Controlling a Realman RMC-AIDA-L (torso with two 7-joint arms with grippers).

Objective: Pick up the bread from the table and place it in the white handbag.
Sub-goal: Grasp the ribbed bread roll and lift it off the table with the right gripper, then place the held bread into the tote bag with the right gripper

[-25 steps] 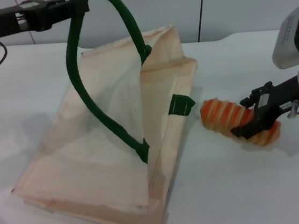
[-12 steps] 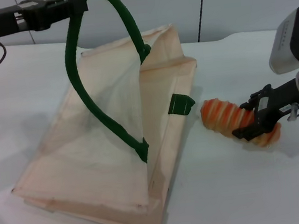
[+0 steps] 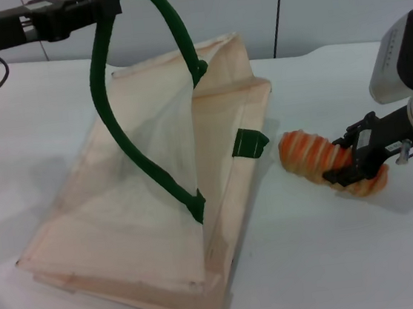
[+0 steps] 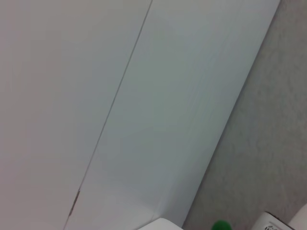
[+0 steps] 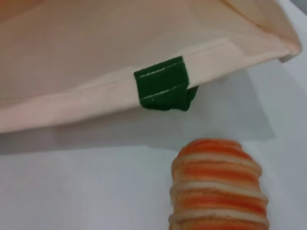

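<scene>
The white handbag lies on the table, its upper side pulled up so the mouth gapes toward the right. My left gripper is shut on the green rope handle and holds it high at the upper left. The bread, orange and cream striped, lies right of the bag's green tab. My right gripper is closing around the bread's right half. In the right wrist view the bread sits close, just before the bag's edge and its tab.
A grey wall with a dark vertical seam stands behind the table. The left wrist view shows wall panels, a grey surface, white robot parts and a bit of green. Bare tabletop lies in front of the bread and to the bag's left.
My right gripper and the bread have shifted slightly away from the front edge. The left gripper and the raised handle have not moved.
</scene>
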